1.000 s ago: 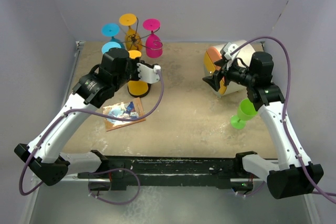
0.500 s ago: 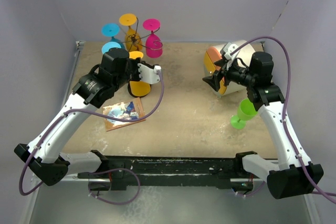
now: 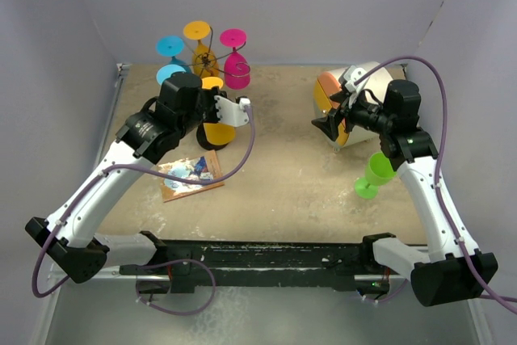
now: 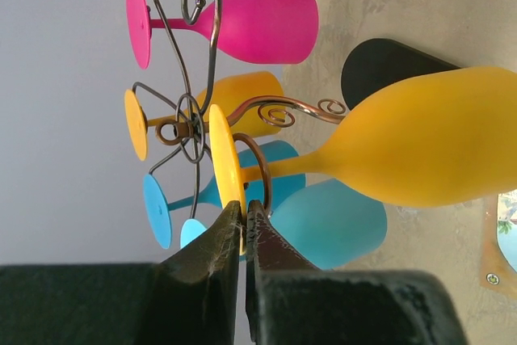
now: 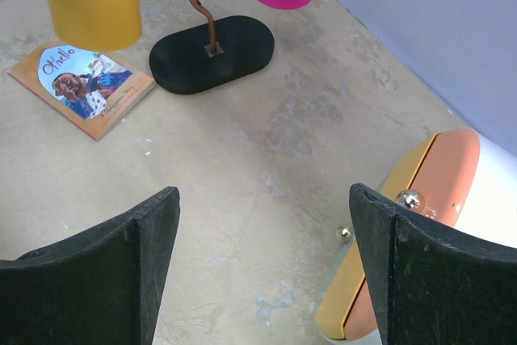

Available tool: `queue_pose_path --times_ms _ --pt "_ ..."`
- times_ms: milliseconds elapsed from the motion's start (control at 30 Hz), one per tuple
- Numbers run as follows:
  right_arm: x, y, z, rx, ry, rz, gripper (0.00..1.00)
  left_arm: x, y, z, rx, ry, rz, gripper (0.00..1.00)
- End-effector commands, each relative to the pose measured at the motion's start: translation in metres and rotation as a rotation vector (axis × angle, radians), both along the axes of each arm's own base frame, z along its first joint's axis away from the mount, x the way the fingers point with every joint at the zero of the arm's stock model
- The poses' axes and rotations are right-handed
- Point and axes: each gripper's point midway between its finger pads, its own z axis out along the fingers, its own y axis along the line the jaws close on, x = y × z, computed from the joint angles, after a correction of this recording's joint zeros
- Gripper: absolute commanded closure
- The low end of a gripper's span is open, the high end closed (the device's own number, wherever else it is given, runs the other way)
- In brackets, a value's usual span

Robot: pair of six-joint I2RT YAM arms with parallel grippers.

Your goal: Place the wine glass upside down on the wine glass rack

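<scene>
The left tool (image 4: 243,214), pinching the foot of the frosted yellow plastic wine glass (image 4: 420,139), has nudged it deeper into the thin dark wire wine glass rack (image 4: 386,66), so hanging looks nearly done; the right tool (image 5: 262,191) gapes open.

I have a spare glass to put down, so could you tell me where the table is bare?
Bare: the middle between the book and the green glass. Crowded: the far-left corner around the rack, and beside the orange-white container.

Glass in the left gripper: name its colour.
Yellow-orange; the wine glass shows best in the left wrist view.
</scene>
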Motion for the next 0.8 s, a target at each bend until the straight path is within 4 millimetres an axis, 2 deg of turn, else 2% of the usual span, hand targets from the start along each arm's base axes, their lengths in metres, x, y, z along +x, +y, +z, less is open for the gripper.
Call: queue_pose_path --times_ms 0,233,633,767 --pt "0.0 0.002 0.008 0.002 -0.031 0.023 0.12 0.002 -0.008 0.012 -0.057 -0.015 -0.01 0.9" --pt "0.0 0.001 0.008 0.0 -0.034 0.024 0.12 0.003 -0.011 0.01 -0.065 -0.009 -0.01 0.81" --pt "0.0 0.001 0.008 -0.003 -0.036 0.024 0.12 -0.002 -0.015 0.02 -0.131 -0.01 -0.02 0.63" --pt "0.0 0.001 0.007 -0.004 -0.032 0.024 0.12 -0.004 -0.017 0.024 -0.161 -0.004 -0.026 0.6"
